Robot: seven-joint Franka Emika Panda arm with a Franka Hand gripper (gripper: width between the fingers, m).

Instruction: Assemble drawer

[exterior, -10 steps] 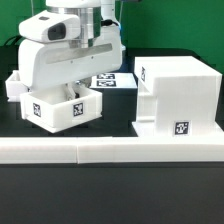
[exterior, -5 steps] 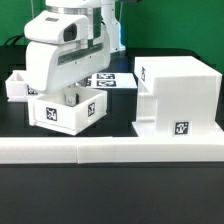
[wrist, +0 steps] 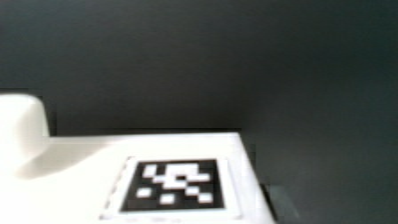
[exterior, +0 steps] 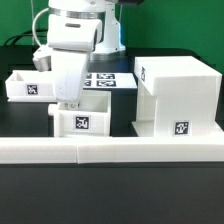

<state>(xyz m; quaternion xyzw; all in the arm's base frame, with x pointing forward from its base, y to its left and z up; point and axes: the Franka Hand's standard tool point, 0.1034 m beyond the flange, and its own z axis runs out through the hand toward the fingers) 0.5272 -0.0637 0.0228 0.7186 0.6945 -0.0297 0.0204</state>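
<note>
One small white open-top tray (exterior: pixel 92 120) with a tag on its near face sits on the black table, left of the large boxy housing (exterior: pixel 178 95) with a small gap between them. My gripper (exterior: pixel 70 102) reaches down from above onto the tray's wall on the exterior view's left and is shut on it. A second small tray (exterior: pixel 27 86) lies further left and back. In the wrist view I see a white tagged surface of the tray (wrist: pixel 175 185) over dark table; my fingers do not show there.
The marker board (exterior: pixel 108 80) lies flat behind the held tray, partly hidden by the arm. A long low white L-shaped bar (exterior: pixel 110 150) runs across the table's front edge, close in front of the tray and housing.
My gripper has turned, and the tray has turned with it, from aslant to about square with the housing.
</note>
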